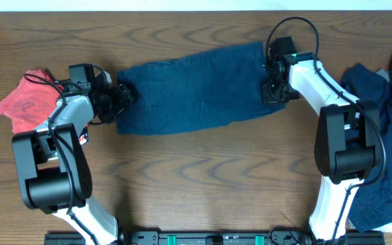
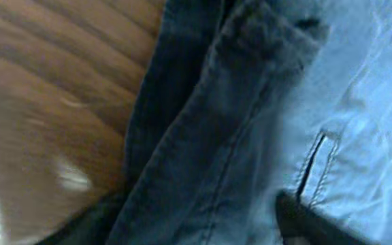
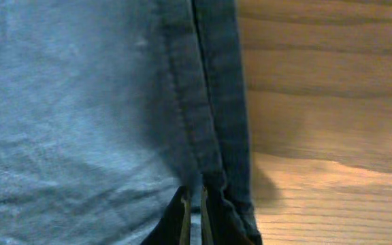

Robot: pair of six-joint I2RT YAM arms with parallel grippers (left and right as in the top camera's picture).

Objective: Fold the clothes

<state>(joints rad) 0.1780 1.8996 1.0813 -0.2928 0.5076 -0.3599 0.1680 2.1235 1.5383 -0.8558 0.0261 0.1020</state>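
— Where is the navy garment [image 1: 196, 88] lying?
— It is lying flat by the far edge of the table [image 1: 196, 177], midway along it, stretching between both arms.
— And the pincers?
— The left gripper [image 1: 124, 95] is sitting at its left end, spread, with a folded edge between the fingers. The right gripper [image 1: 272, 88] is shut and empty above its right end.
— Anything else?
— More dark clothes [image 1: 380, 95] are lying heaped at the right edge, and a red cloth [image 1: 22, 102] is lying at the left edge.

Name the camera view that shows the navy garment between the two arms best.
Overhead: it alone shows the whole navy garment, end to end on the table. The left wrist view gives only a blurred close-up of its folded seams. The right wrist view gives only one stitched edge beside the table.
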